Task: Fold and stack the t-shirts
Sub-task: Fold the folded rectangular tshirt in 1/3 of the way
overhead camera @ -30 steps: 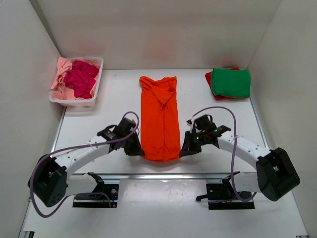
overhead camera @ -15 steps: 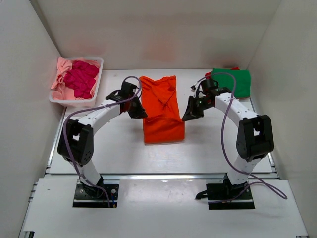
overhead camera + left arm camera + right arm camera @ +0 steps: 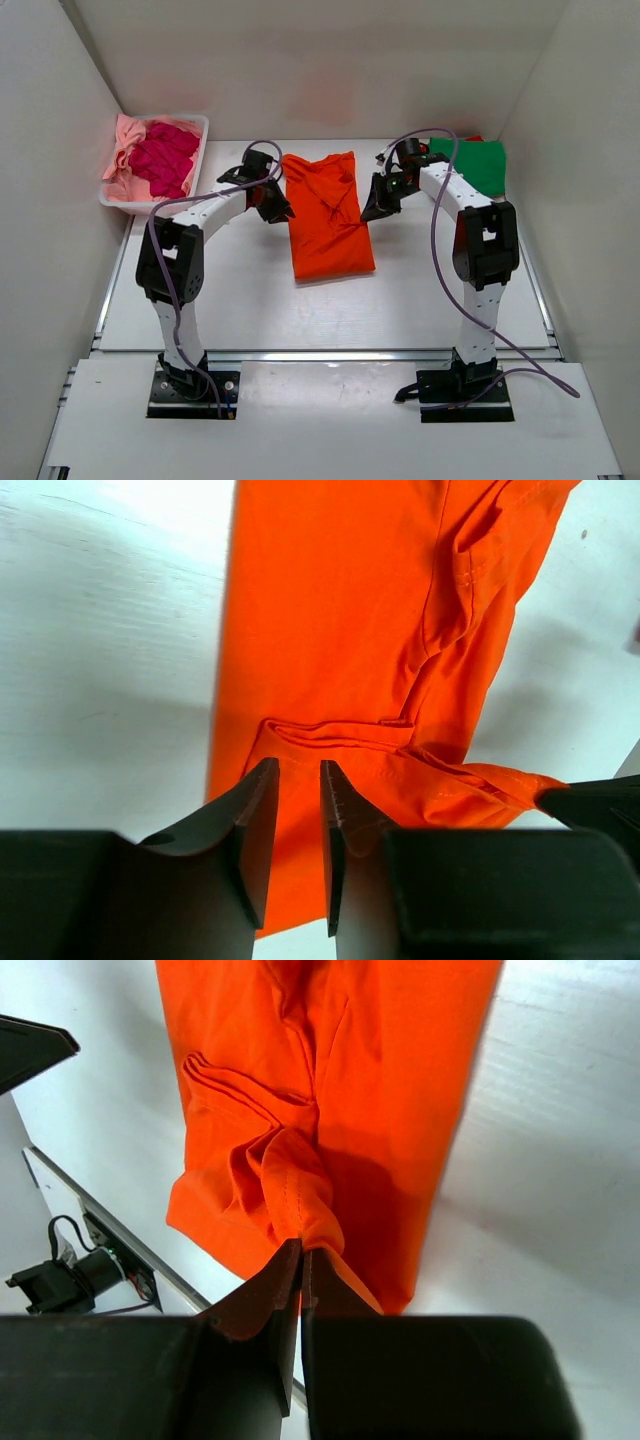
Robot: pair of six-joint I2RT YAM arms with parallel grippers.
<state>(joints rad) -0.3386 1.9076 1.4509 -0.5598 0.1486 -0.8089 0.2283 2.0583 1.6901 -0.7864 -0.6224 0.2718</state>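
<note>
The bright orange t-shirt [image 3: 325, 215] lies in the middle of the table, folded over on itself, its near part doubled onto the far part. My left gripper [image 3: 279, 211] is at its left edge; in the left wrist view the left gripper [image 3: 298, 767] stands open by a narrow gap just above the orange cloth [image 3: 340, 630], gripping nothing. My right gripper [image 3: 371, 210] is at the shirt's right edge. Seen from the right wrist, that gripper [image 3: 301, 1246] is shut on a bunched fold of the orange t-shirt [image 3: 390, 1080].
A white basket [image 3: 150, 205] at the back left holds a magenta t-shirt [image 3: 163, 160] and a light pink one [image 3: 122, 140]. At the back right a folded green t-shirt [image 3: 478, 168] lies on a red one [image 3: 474, 139]. White walls enclose the table.
Both grippers carried the orange shirt's near hem away from the bases to about its middle, folding up its near part. The left jaws have parted and let the cloth go.
</note>
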